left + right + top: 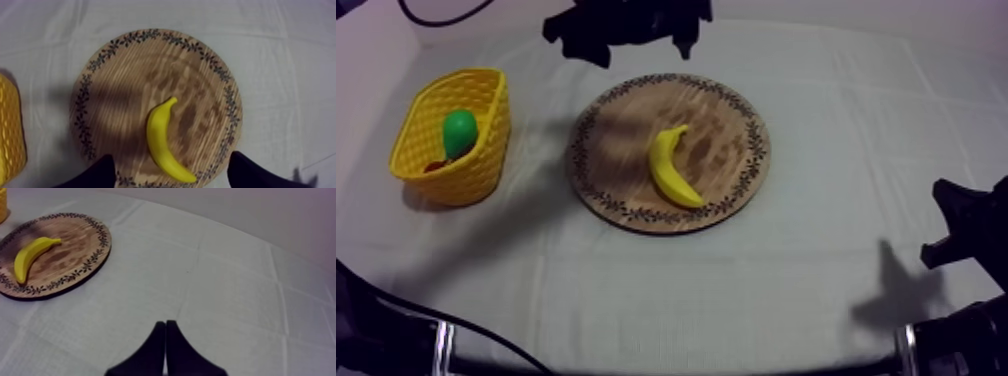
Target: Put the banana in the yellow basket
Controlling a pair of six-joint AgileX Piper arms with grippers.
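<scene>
The yellow banana (672, 166) lies curved on the round wooden board (726, 115), a little right of its middle. My left gripper (636, 40) hangs above the board's far edge. In the left wrist view its fingers (102, 172) stand wide apart, open, with the banana (162, 137) on the board (120, 85) below and between them. The yellow basket (486, 100) stands at the left of the table, holding a green pear (459, 132) and a small red fruit (434, 165). My right gripper (165, 325) is shut, low over bare cloth at the table's right (961, 225).
Grey-white cloth surrounds the board. The basket's side (10, 130) shows beside the board in the left wrist view. In the right wrist view the board (80, 248) with the banana (32, 253) lies well off from my right gripper.
</scene>
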